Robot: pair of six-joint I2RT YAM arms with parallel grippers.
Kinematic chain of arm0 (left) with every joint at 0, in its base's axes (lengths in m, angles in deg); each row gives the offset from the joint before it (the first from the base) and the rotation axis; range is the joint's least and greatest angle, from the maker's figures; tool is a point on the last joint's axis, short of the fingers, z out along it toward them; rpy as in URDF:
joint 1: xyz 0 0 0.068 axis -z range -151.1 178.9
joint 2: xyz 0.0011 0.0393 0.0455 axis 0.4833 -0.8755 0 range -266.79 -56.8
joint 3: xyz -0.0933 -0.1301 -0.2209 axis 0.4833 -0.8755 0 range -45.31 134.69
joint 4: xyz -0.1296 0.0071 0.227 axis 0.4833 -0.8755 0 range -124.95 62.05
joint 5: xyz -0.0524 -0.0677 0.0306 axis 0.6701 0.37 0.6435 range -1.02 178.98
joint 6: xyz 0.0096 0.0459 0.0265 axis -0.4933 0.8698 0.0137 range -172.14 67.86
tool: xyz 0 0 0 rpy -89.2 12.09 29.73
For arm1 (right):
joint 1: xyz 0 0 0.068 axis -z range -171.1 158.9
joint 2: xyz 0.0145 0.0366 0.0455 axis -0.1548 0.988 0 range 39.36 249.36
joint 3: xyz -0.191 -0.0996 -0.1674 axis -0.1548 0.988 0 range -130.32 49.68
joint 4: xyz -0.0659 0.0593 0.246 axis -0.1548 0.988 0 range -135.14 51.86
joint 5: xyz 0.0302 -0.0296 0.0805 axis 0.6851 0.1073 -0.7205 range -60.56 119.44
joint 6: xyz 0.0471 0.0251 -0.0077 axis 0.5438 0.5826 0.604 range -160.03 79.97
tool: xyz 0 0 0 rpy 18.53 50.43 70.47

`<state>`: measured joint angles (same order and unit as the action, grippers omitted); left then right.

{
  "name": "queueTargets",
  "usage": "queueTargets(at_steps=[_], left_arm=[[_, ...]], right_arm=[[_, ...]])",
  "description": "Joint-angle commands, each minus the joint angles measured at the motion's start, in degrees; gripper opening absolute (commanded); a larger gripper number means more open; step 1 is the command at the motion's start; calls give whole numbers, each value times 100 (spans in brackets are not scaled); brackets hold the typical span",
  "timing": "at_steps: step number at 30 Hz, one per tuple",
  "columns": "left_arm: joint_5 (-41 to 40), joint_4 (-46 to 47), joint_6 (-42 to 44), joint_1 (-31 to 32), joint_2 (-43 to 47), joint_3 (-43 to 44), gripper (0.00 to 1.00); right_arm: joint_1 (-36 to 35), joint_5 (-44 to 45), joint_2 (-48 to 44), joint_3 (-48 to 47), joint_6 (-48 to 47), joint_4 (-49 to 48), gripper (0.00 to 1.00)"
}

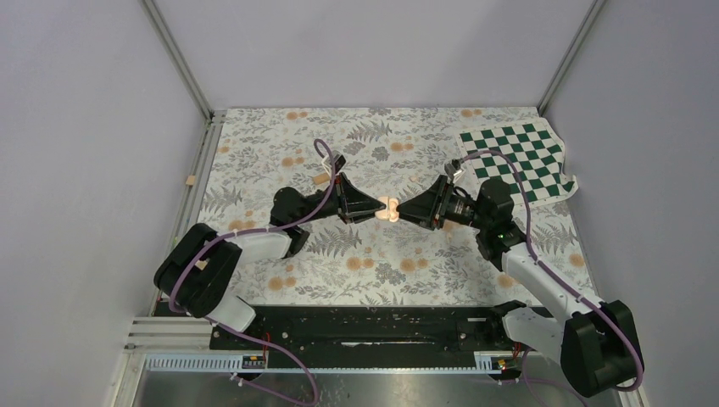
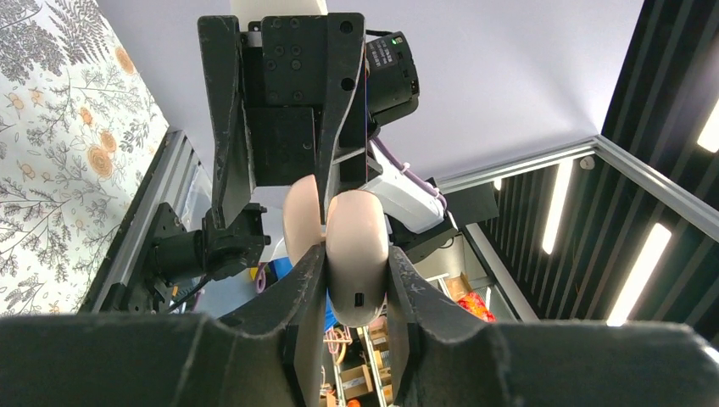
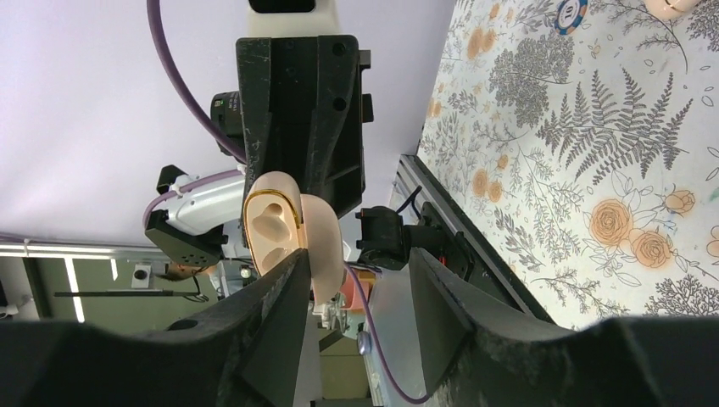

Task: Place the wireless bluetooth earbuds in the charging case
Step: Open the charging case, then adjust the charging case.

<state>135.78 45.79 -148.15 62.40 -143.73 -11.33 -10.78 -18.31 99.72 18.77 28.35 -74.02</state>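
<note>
Top view: charging case (image 1: 388,209) tiny, lid and base indistinguishable; earbuds too small to find. Left wrist view: case's lower end visible between left gripper's fingertips. Right wrist view: chip (image 3: 573,12) and pale object (image 3: 674,7) cut off by top edge.

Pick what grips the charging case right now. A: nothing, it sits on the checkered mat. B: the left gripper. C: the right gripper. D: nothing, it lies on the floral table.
B: the left wrist view shows the left gripper clamped on the charging case, while the right gripper has its jaws standing apart.
</note>
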Motion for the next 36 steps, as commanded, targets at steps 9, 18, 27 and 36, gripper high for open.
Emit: queueTargets(at_steps=[9, 18, 27, 36], left_arm=[[16, 468, 78, 10, 219, 112, 0], [157, -489, 686, -273, 505, -205, 0], [905, -2070, 1763, -397, 1035, 311, 0], [1372, -3374, 2783, -406, 1442, 911, 0]], right_arm=[[50, 169, -243, -180, -408, 594, 71], [168, 1635, -1174, -1623, -2723, 4266, 95], [184, 4280, -1216, -1748, -4108, 6389, 77], [184, 5235, -163, -1265, -4023, 6358, 55]])
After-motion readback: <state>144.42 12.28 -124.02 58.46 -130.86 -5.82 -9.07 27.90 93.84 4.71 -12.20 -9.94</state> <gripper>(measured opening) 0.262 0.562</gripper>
